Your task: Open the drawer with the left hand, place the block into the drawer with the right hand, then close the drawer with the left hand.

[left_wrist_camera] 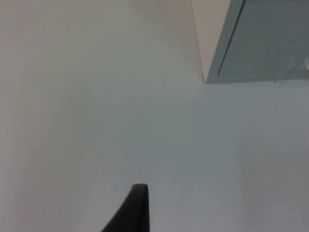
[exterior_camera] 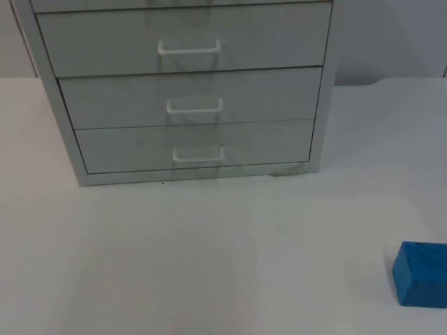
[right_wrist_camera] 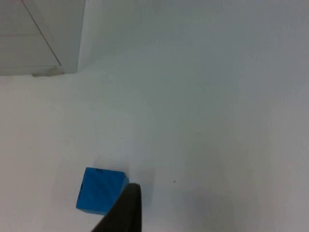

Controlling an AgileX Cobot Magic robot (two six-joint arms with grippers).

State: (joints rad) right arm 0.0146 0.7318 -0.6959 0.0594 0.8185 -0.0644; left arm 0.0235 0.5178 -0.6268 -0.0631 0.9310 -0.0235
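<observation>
A grey cabinet stands at the back of the table with at least four drawers, all pushed in. The lower three each have a white handle. A blue block lies on the table near the front right. My left gripper hangs over bare table, off the cabinet's lower front corner. My right gripper hovers well above the blue block, apart from it, with the cabinet's corner farther off.
The white table stretches open in front of the cabinet. The grey partition wall rises behind the cabinet on the right.
</observation>
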